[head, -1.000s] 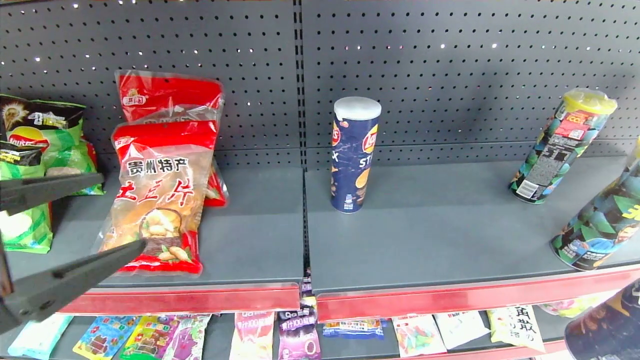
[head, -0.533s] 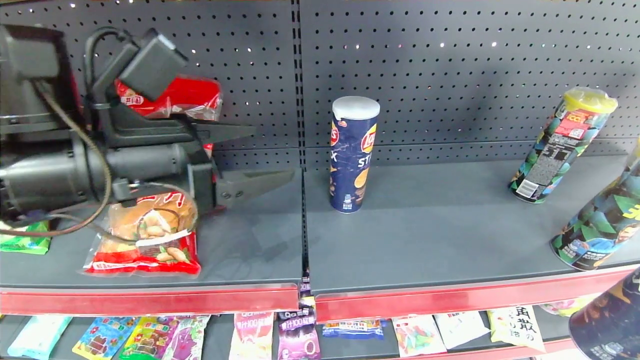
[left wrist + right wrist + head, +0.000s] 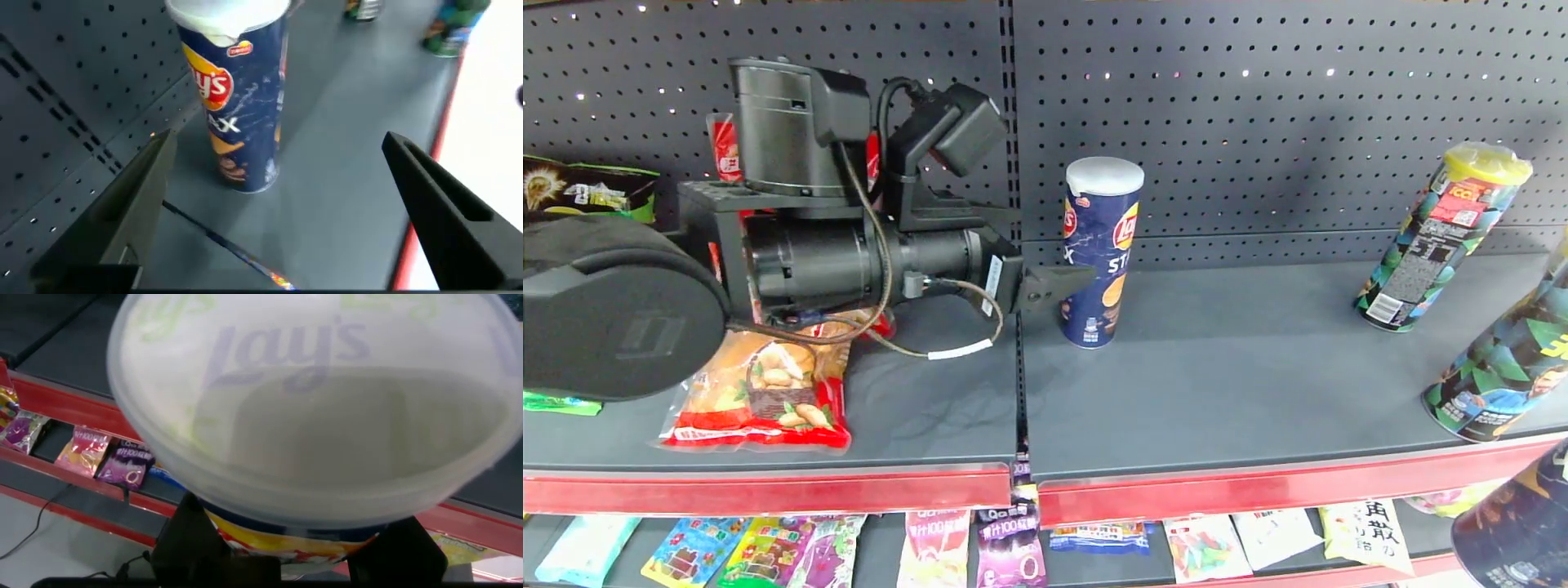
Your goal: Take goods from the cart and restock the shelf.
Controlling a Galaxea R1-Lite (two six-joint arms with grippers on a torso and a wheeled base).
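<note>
Shelf [image 3: 1258, 367] holds an upright blue can [image 3: 1101, 253]; just beside it the left gripper [image 3: 279, 140] gapes wide and empty; the right gripper [image 3: 294, 551] clamps a second can [image 3: 310, 400] between its fingers [image 3: 192, 539].

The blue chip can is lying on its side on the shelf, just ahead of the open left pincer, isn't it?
No: the head view shows the blue chip can standing upright on the shelf, just ahead of the open left pincer.

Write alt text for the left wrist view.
An open end effector points at an upright blue chip can with a white lid, standing on the grey shelf beside the perforated back panel. More cans stand farther along the shelf.
</note>
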